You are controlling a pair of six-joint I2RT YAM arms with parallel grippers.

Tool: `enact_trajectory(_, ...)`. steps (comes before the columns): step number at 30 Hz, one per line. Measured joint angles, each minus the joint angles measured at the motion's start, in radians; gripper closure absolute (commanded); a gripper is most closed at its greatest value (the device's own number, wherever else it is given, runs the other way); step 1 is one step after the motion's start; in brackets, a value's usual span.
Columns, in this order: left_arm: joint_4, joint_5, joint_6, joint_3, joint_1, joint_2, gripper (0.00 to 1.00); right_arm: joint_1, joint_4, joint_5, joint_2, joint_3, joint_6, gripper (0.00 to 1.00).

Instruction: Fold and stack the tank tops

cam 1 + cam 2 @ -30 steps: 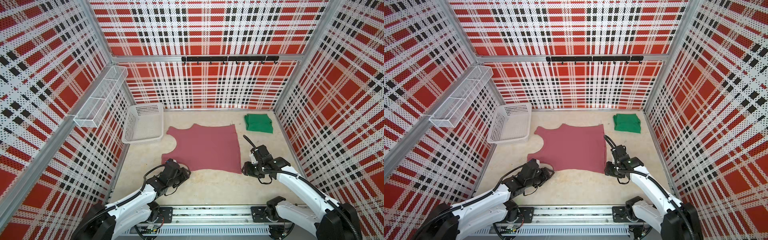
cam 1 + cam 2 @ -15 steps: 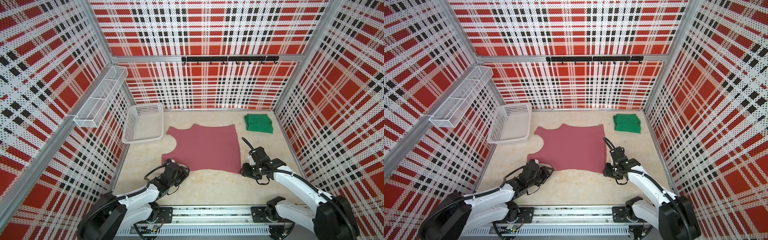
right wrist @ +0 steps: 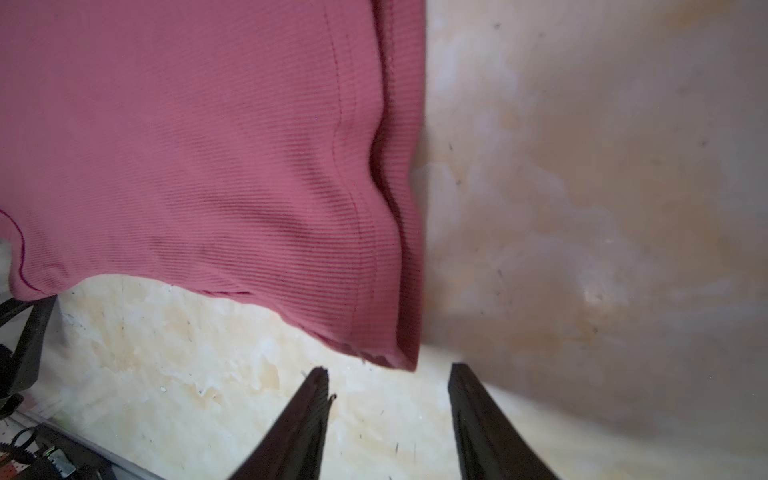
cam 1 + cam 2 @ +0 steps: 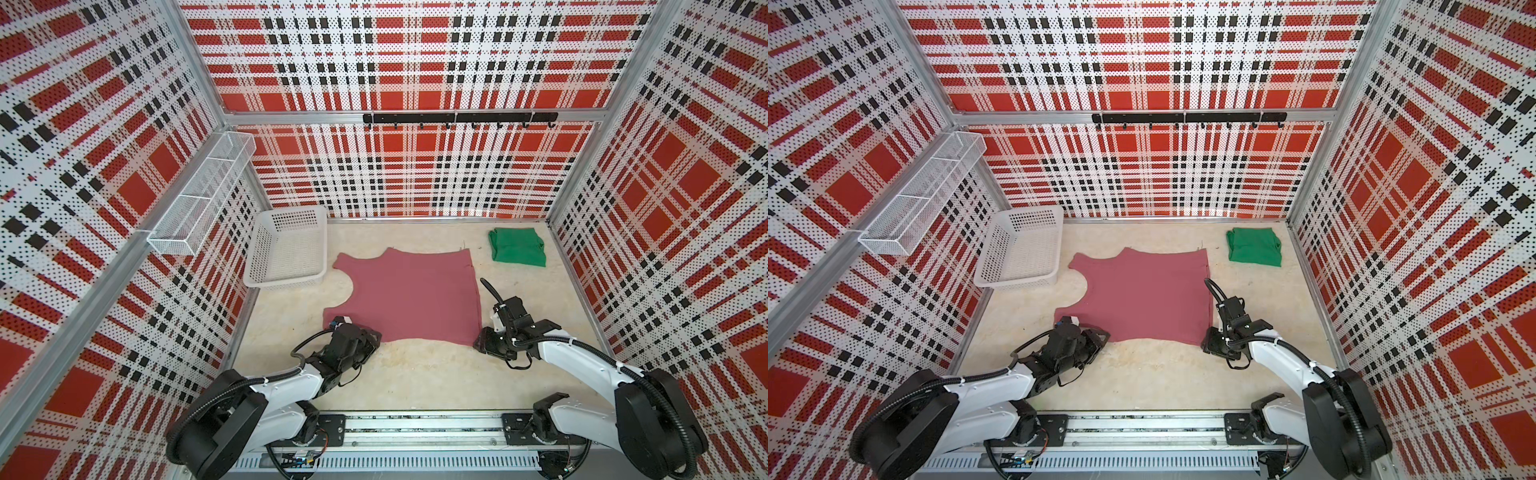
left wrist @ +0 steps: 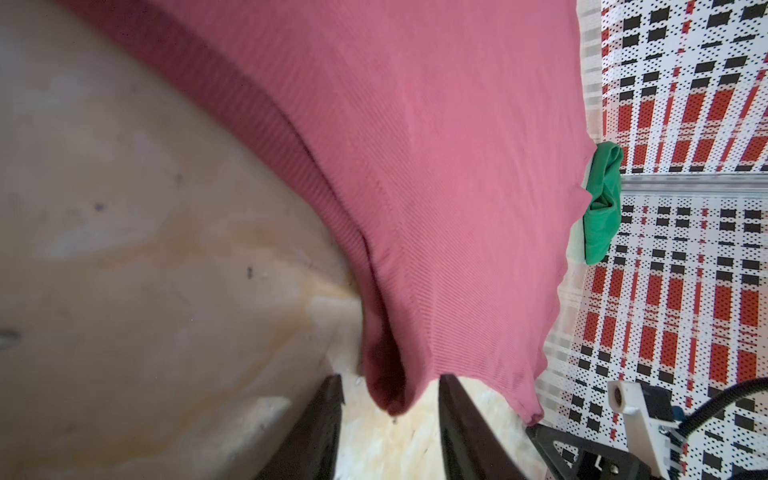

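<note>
Left wrist view: left gripper (image 5: 390, 378) has advanced around pink tank top (image 5: 436, 166) corner, jaws apart; right gripper (image 3: 388, 368) jaws likewise apart. Fold grasp judged imminent.

- no text, label, brand, number or sign can be read in any view.
- pink tank top (image 4: 409, 299) and green tank top (image 4: 517, 250): plain cloth, nothing printed.
- white basket (image 4: 286, 253): only perforations, no legible marking.
</note>
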Motion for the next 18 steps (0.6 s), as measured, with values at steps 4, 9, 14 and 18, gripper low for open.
enact_trajectory(4,0.016,0.001,-0.001,0.0,-0.003,0.013,0.58,0.0,0.034,-0.01,0.008,-0.007,0.01,0.49)
enact_trajectory(9,0.047,0.002,-0.004,0.0,-0.008,0.04,0.63,0.0,0.067,0.001,0.01,-0.013,0.021,0.5)
enact_trajectory(14,0.074,0.005,-0.006,0.006,-0.01,0.081,0.76,0.0,0.098,0.007,0.033,-0.013,0.029,0.59)
enact_trajectory(18,0.077,0.009,-0.005,0.012,-0.011,0.104,0.93,0.0,0.106,-0.011,0.038,-0.014,0.035,0.8)
